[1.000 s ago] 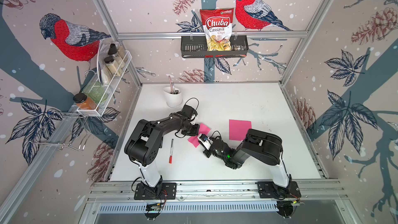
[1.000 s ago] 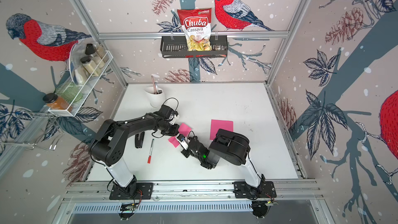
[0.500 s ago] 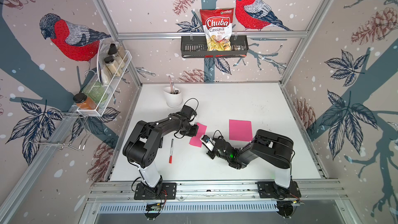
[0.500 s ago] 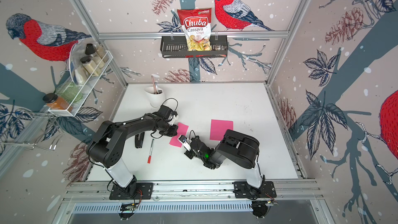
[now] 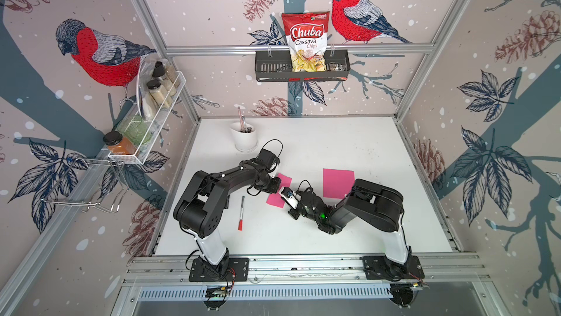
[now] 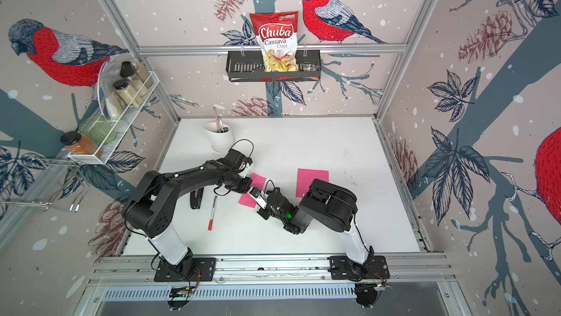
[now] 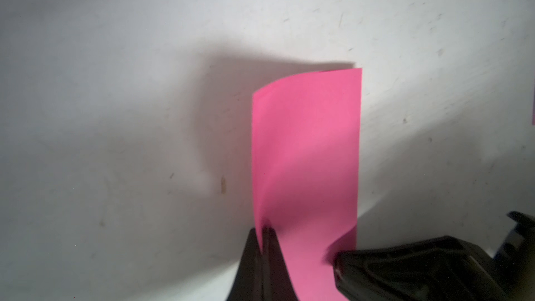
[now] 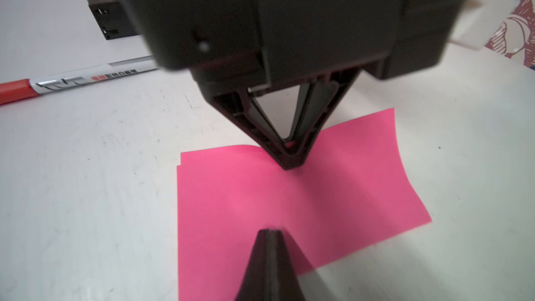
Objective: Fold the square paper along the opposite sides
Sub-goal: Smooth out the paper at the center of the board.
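Observation:
A pink square paper (image 5: 275, 201) (image 6: 246, 201) lies left of the table's middle, bent over onto itself with a soft curved fold. My left gripper (image 5: 277, 184) (image 7: 265, 230) is shut on one edge of the paper (image 7: 307, 140), a pink sliver showing between its fingers. My right gripper (image 5: 284, 191) (image 8: 270, 231) is shut, its tip resting on top of the paper (image 8: 231, 198), with nothing between its jaws. The two grippers face each other, almost touching. In the right wrist view the left gripper (image 8: 291, 163) stands point-down on the sheet.
A second flat pink paper (image 5: 338, 183) (image 6: 312, 182) lies to the right, next to my right arm. A red-capped marker (image 5: 241, 212) (image 8: 72, 82) lies left of the fold. A black block (image 6: 196, 197) sits under my left arm. A white cup (image 5: 246, 138) with pens stands at the back.
My right arm's elbow has swung out to the right while its gripper stayed at the paper. The paper now lies flatter and more doubled over under both grippers.

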